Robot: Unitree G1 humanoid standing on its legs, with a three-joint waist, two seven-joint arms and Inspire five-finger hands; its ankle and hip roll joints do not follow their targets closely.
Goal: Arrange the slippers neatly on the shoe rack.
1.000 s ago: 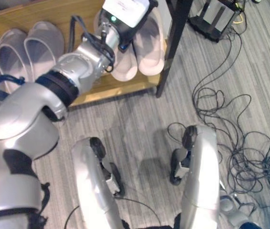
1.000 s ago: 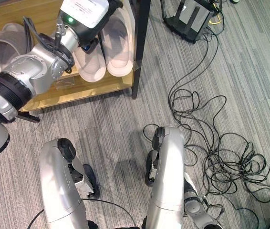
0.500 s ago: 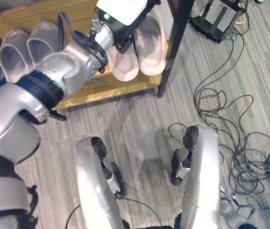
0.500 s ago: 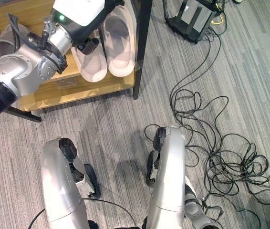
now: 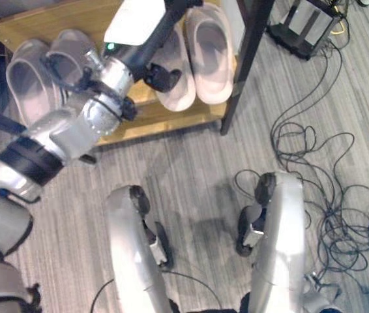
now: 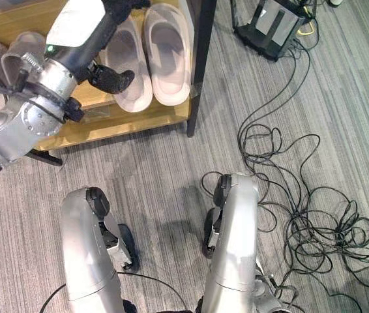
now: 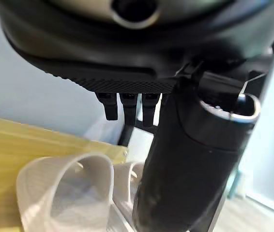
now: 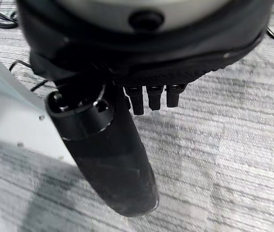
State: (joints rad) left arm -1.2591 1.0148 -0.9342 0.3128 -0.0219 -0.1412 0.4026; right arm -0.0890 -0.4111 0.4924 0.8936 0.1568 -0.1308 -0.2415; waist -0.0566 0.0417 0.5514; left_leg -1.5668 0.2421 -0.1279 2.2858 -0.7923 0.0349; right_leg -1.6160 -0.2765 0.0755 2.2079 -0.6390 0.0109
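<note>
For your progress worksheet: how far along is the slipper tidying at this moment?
Done: two pairs of slippers sit on the wooden shoe rack, one pair at its left, one pair at its right. In hand: nothing; the left hand hangs over the right pair, fingers relaxed. Left: apparently only pulling that hand away.

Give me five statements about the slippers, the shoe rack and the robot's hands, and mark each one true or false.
1. Four slippers lie on the wooden shoe rack. True: one pair at its right end, another pair at its left end.
2. The left hand is over the rack, above the right-end pair. True.
3. The left hand grips a slipper. False: its fingers are straight and hold nothing.
4. A slipper lies on the carpet in front of the rack. False: all four are on the shelf.
5. The right hand holds a slipper. False: it hangs open above bare carpet.
</note>
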